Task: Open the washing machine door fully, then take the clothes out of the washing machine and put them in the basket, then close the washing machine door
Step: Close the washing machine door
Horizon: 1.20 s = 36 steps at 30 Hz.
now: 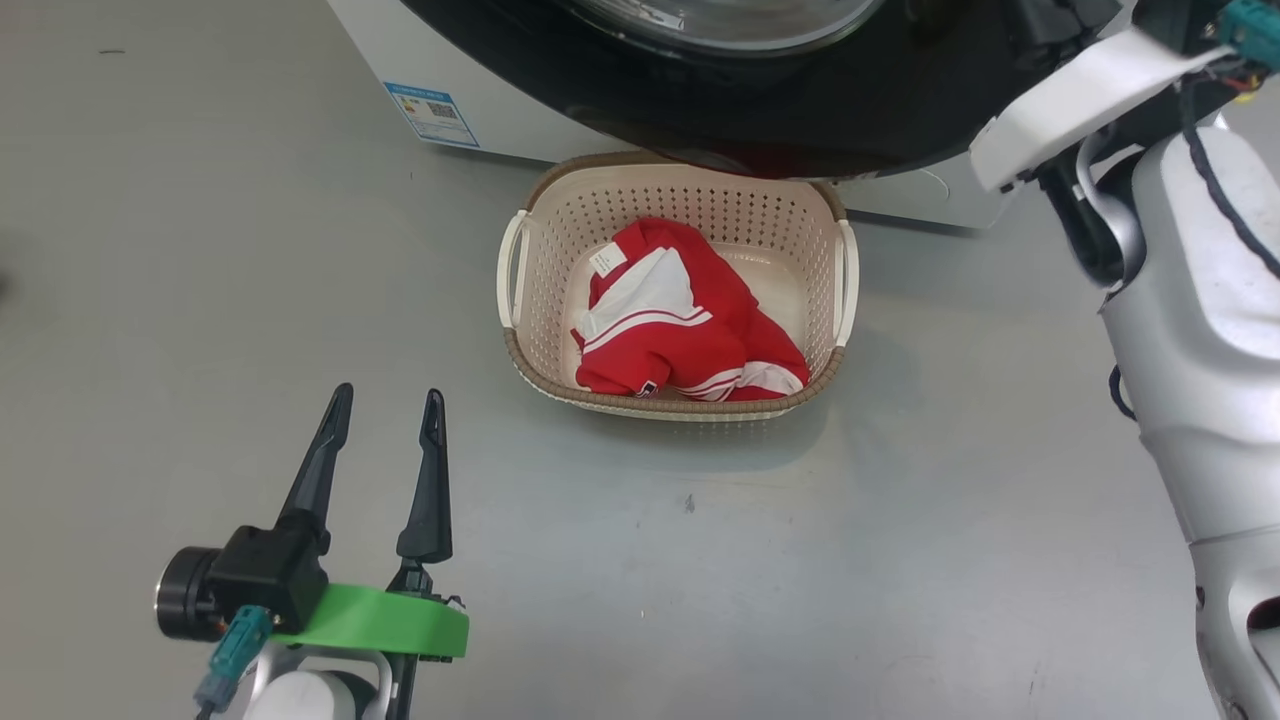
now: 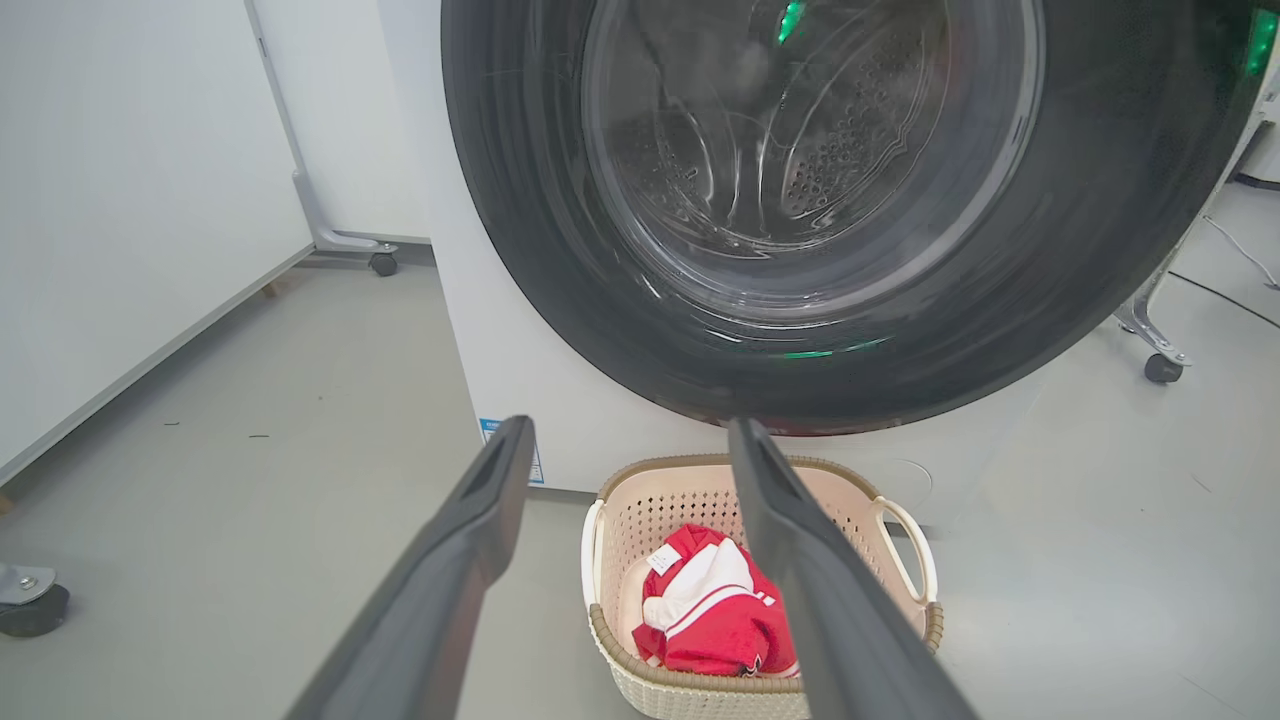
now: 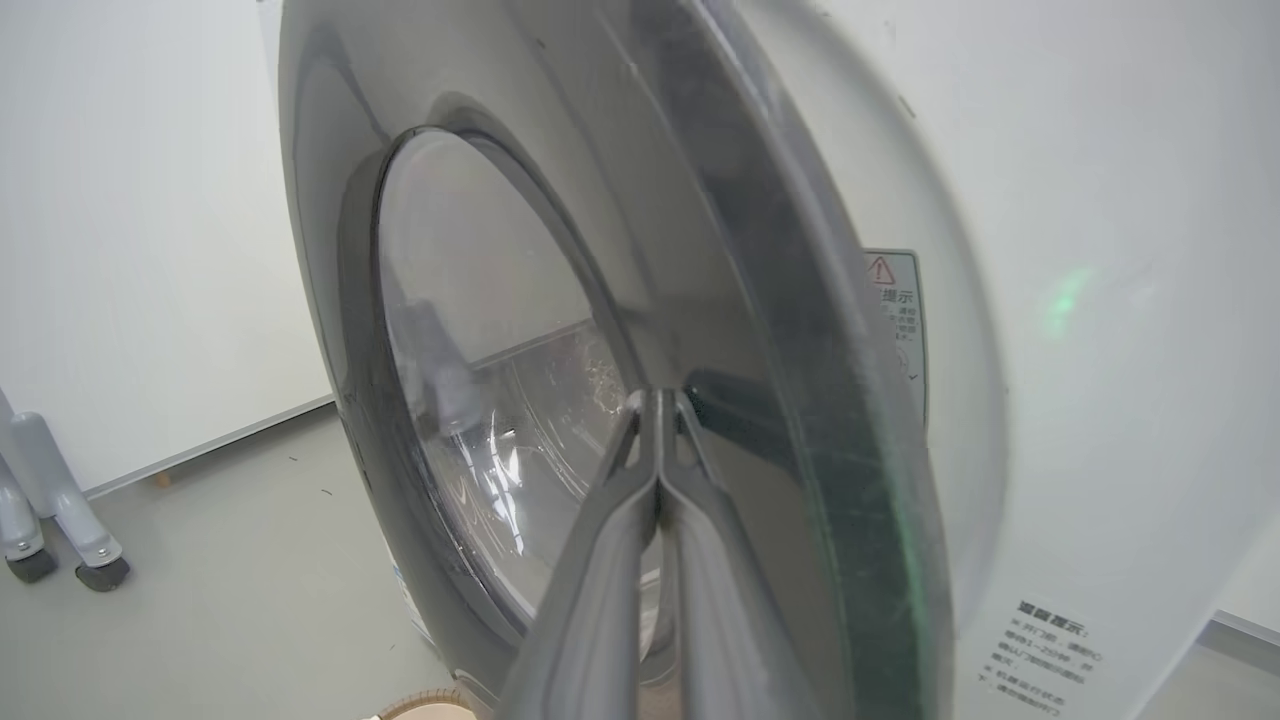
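Here's the left claw (image 1: 389, 392) low on the left of the head view, its two dark fingers spread well apart with nothing between them, hanging over bare grey floor (image 1: 200, 250); from its own wrist view the left claw (image 2: 630, 425) points at the washing machine (image 2: 520, 380), fingers wide, the left one left of the basket (image 2: 905, 525) and the right one crossing in front of it. The basket (image 1: 680, 405) sits on the floor right in front of the white washing machine (image 1: 480, 90), near the blue sticker (image 1: 432, 113); the clothes (image 1: 680, 320) lie inside it, a red heap with white stripes and a small white label showing on top; the left wrist view catches the clothes (image 2: 710, 620) down in the basket too.

The washing machine door (image 1: 800, 100) looms at the top, its glossy black ring overhanging the basket's far rim; seen from the left wrist, the washing machine door (image 2: 560, 250) faces the camera and the steel drum (image 2: 800, 150) shows through the glass.

Over on the right, the pale right forearm (image 1: 1200, 350) reaches up toward the door; the right claw (image 3: 658, 400) has its fingers pressed together, gripping nothing, tips right at the washing machine door (image 3: 480, 400) beside the glass bowl; whether they actually touch it I cannot tell, the door is blurred there.
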Available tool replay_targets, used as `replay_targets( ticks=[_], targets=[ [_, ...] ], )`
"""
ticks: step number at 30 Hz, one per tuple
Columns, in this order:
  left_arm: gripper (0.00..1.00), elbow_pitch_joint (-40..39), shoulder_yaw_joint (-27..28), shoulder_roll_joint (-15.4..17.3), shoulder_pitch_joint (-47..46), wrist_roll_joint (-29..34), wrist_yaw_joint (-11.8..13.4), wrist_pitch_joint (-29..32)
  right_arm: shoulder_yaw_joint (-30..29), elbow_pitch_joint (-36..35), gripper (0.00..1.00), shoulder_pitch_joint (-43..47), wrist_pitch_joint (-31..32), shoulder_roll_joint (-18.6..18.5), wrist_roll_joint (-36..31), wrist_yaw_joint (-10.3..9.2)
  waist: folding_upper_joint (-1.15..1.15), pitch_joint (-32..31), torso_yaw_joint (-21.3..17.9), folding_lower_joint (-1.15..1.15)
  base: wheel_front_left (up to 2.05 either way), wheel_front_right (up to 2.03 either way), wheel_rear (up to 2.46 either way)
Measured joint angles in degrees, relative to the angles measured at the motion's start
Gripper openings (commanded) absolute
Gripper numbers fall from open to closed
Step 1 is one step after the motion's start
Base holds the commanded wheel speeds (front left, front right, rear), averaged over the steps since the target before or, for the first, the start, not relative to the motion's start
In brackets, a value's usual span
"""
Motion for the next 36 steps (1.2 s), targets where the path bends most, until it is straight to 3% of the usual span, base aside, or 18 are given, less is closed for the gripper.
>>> replay_targets(
  ticks=[17, 36],
  targets=[
    [1.0, 0.77, -2.56, -0.4, -3.5, -1.38, 0.0, -1.0, -1.67, 6.02, 0.0, -11.68, 1.07, -4.28, 0.0, 0.01, 0.0, 4.21, 3.2, 0.0, 0.0, 0.0, 0.0],
    [1.0, 3.67, -2.55, -0.56, -5.1, -1.6, 0.0, -1.51, -1.91, 12.87, 0.0, -13.51, -2.89, -3.87, 1.25, 0.44, 0.0, 3.4, 4.27, 0.0, 0.0, 0.0, 0.0]
  ],
)
